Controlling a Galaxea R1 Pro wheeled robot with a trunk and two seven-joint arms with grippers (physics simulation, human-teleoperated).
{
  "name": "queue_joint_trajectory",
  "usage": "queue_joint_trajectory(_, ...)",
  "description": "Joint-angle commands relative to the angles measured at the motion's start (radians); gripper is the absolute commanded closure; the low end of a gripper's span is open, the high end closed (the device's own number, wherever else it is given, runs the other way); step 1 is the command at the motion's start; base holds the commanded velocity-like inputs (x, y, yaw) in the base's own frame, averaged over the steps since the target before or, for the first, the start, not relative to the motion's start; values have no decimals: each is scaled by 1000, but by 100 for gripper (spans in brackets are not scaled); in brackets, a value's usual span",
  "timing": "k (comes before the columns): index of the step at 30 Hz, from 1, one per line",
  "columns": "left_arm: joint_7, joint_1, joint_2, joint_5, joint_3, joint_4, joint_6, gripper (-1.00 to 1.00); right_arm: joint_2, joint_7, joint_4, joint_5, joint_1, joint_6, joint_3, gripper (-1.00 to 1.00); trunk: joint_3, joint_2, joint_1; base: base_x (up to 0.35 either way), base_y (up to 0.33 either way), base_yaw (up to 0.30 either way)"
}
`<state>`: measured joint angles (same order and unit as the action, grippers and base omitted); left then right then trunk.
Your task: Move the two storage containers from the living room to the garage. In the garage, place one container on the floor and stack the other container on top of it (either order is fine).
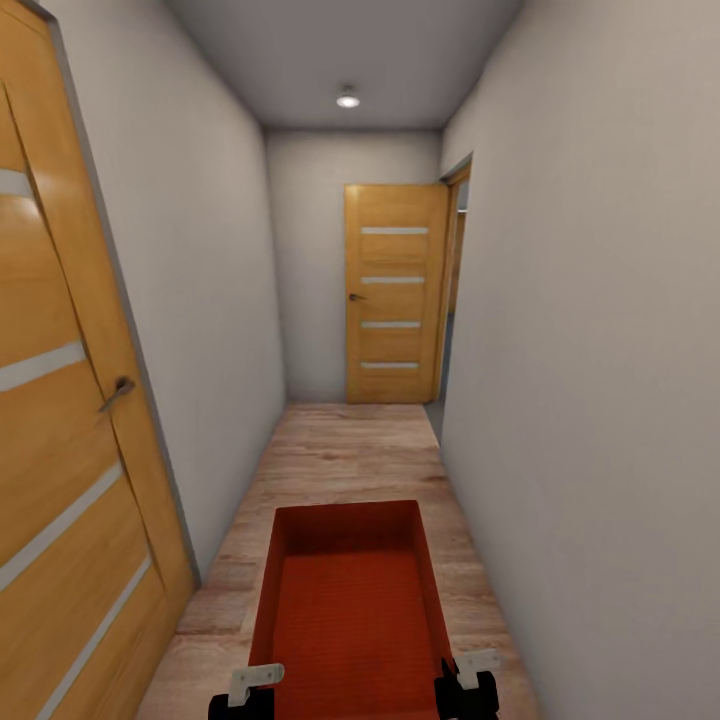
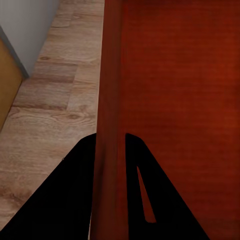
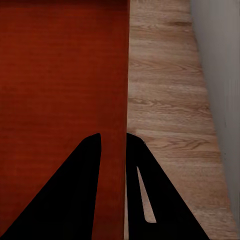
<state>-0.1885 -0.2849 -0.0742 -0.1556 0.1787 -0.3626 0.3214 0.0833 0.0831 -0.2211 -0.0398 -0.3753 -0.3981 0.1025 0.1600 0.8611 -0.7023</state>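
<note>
1. I carry 1 orange-red storage container (image 1: 350, 610) in front of me, open top up, its long axis pointing down a narrow corridor.
2. My left claw (image 2: 111, 145) is clamped on the container's left side wall (image 2: 109, 75): in the left wrist view 1 black finger (image 2: 70, 200) sits outside the thin wall and the other inside, both against it.
3. My right claw (image 3: 114, 142) is clamped the same way on the right side wall (image 3: 123, 75), 1 finger (image 3: 65, 200) inside the box and the other outside over the floor.
4. In the head view both claws sit at the near end of the container, 1 at each side, with a pale bracket above each.
5. The container's inside is bare red.
6. Below it runs a light wood plank floor (image 1: 350, 450), with plain grey-white walls close on both sides.
7. An orange-wood door (image 1: 60, 420) with frosted strips and a lever handle stands near on my left.
8. A second door of the same kind (image 1: 395, 295) stands at the far end of the corridor, beside an opening in the right wall.
9. A round ceiling light (image 1: 348, 99) glows above the far end.
</note>
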Motion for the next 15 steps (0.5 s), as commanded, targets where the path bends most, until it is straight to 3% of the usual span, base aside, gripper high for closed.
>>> queue_joint_trajectory(1,-14,0,5,-15,18,1,7,100,0,12,2,-6,-2,-1,6,100,1,1,-1,340,0,1)
queue_joint_trajectory(15,-14,0,5,-15,18,1,7,100,0,12,2,-6,-2,0,6,100,1,1,-1,340,0,0)
